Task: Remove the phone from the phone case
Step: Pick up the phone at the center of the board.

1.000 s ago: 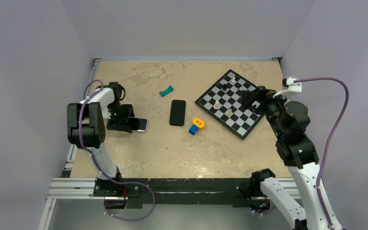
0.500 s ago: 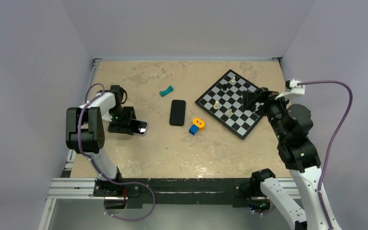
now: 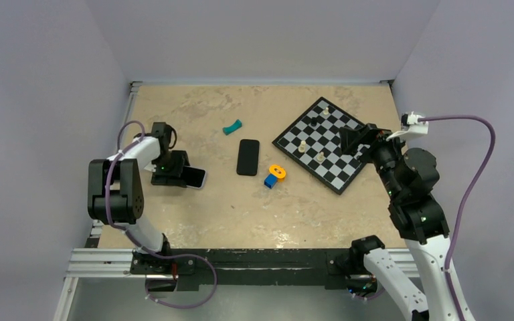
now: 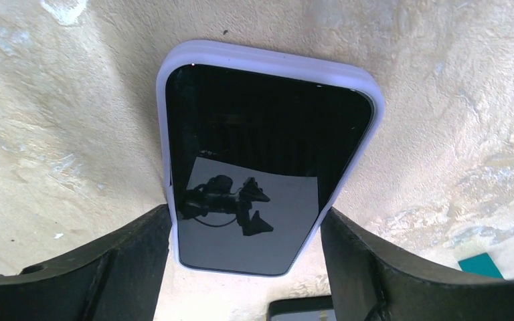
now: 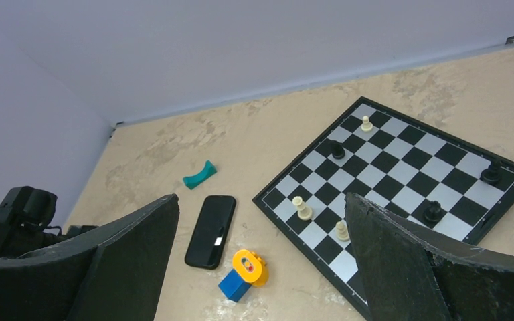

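1. We see a beige, stone-patterned table (image 3: 207, 221) closed in by plain lilac walls.
2. The phone (image 4: 261, 134) lies screen up near the table's left edge, still seated in its pale case (image 4: 268, 59), whose rim shows all round the glass.
3. Over the last second the left gripper (image 4: 245, 227) has slid a little toward the near edge with the phone and drawn its jaws in. Its fingers (image 4: 127, 267) now straddle the phone's near end and appear to press the case's two long sides.
4. We judge this a hold on the case, not yet a separation; nothing has lifted from the table.
5. The right gripper (image 5: 261, 200) has barely moved. It hangs above the chessboard (image 3: 321, 144) toward the right edge, jaws spread wide and empty.
6. A black slab (image 3: 247, 157), a teal piece (image 3: 232, 126) and an orange-and-blue toy (image 3: 274, 175) lie mid-table, well apart from the phone.
7. Next, we think, the phone must be pried out, likely by the left arm alone.
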Robot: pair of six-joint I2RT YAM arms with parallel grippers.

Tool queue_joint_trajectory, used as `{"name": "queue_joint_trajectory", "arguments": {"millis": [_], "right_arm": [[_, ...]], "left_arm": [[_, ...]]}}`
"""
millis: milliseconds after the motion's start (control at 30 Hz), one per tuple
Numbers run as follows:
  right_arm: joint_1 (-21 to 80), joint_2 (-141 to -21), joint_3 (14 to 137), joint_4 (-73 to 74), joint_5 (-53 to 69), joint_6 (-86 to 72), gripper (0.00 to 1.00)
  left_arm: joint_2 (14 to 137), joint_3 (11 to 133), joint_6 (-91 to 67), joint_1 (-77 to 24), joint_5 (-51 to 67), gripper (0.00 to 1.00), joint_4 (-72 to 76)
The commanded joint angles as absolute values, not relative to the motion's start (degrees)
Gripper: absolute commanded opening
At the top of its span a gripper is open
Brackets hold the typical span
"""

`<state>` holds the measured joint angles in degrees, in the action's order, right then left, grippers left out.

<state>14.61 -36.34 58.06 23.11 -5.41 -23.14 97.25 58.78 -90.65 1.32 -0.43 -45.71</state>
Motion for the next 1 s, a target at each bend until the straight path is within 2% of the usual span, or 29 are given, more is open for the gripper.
{"name": "queue_joint_trajectory", "arguments": {"millis": [0, 133, 200, 367, 500, 667, 800, 967], "right_arm": [[14.77, -36.95, 57.59, 22.03, -5.95, -23.31, 0.98], [14.76, -39.88, 56.83, 22.41, -4.41, -22.83, 0.98], [14.72, -41.94, 56.16, 21.67, -1.62, -22.67, 0.98], [17.39, -49.48, 53.64, 18.35, 5.56, -22.98, 0.98], [25.43, -57.89, 52.8, 14.01, 8.13, -24.57, 0.97], [35.21, -67.04, 49.84, -0.1, 14.1, -31.33, 0.96], [43.13, -73.11, 51.28, -7.12, 13.56, -33.93, 0.96], [47.41, -76.77, 49.33, -17.22, 13.5, -39.44, 0.92]], "left_arm": [[93.7, 55.39, -87.13, 1.04, -1.44, 0.28, -37.88], [91.23, 53.83, -81.42, 0.76, -0.56, 0.12, -34.75], [89.78, 53.57, -78.59, 0.52, -0.27, 0.0, -33.56], [83.17, 50.0, -73.91, -2.68, 0.86, 0.0, -27.96], [77.4, 49.39, -69.36, -6.66, 0.6, 0.0, -25.92], [70.44, 48.56, -64.77, -12.18, 1.46, 0.0, -24.03], [65.69, 48.82, -62.46, -16.51, 5.05, 0.0, -22.33], [60.21, 50.17, -61.96, -21.65, 6.57, 0.0, -24.91]]}}
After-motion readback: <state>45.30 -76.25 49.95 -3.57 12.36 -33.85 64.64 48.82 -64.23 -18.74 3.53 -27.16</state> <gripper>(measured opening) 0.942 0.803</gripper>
